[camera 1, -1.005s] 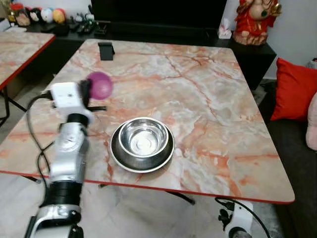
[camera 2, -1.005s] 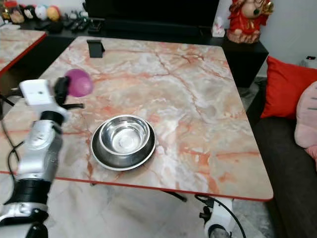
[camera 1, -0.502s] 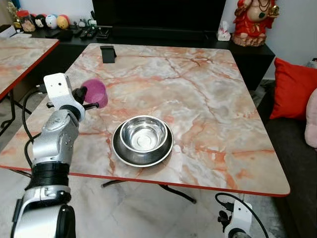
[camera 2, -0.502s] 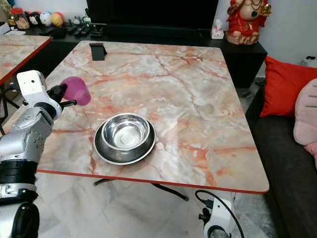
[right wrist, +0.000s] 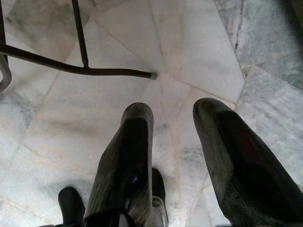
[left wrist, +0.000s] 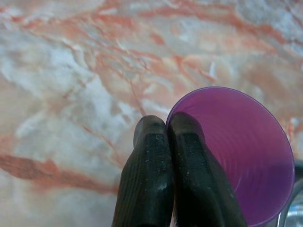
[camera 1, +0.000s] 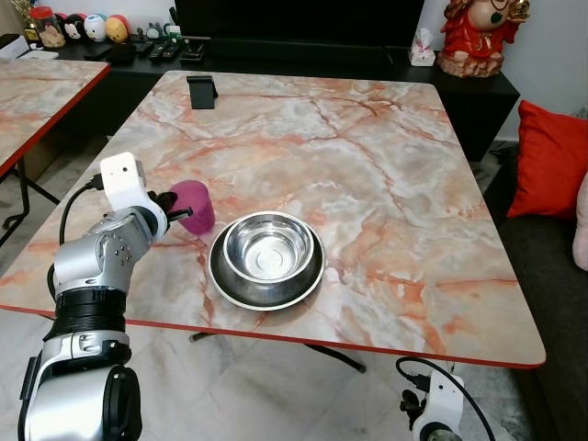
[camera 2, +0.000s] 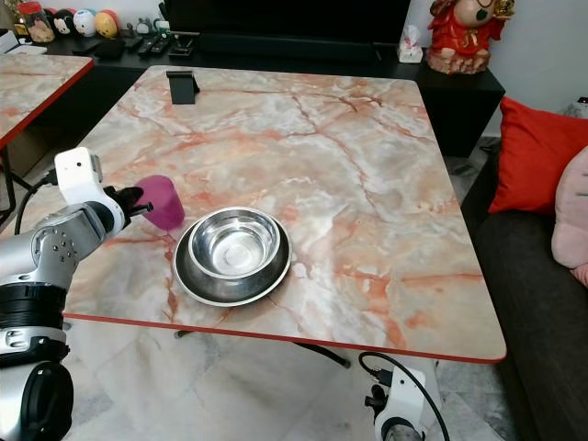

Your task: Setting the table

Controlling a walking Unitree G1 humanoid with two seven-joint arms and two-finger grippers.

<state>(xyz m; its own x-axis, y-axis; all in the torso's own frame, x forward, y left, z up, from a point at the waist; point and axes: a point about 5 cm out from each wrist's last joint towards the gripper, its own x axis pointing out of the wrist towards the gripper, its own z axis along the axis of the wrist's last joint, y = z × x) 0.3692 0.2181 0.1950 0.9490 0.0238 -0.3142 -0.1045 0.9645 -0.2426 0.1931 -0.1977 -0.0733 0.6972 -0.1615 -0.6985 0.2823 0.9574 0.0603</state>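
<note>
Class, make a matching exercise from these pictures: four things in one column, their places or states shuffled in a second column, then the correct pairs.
Things:
1. purple cup
2. metal bowl
3. red cushion
4. right hand

Places or states:
A. open, above the floor
B. pinched by the left hand
C. near the table's front edge
D. right of the table

Pairs: 1-B, 2-C, 3-D, 4-A

head eyes overlook table (camera 1: 386, 184); wrist views look close along jaws.
</note>
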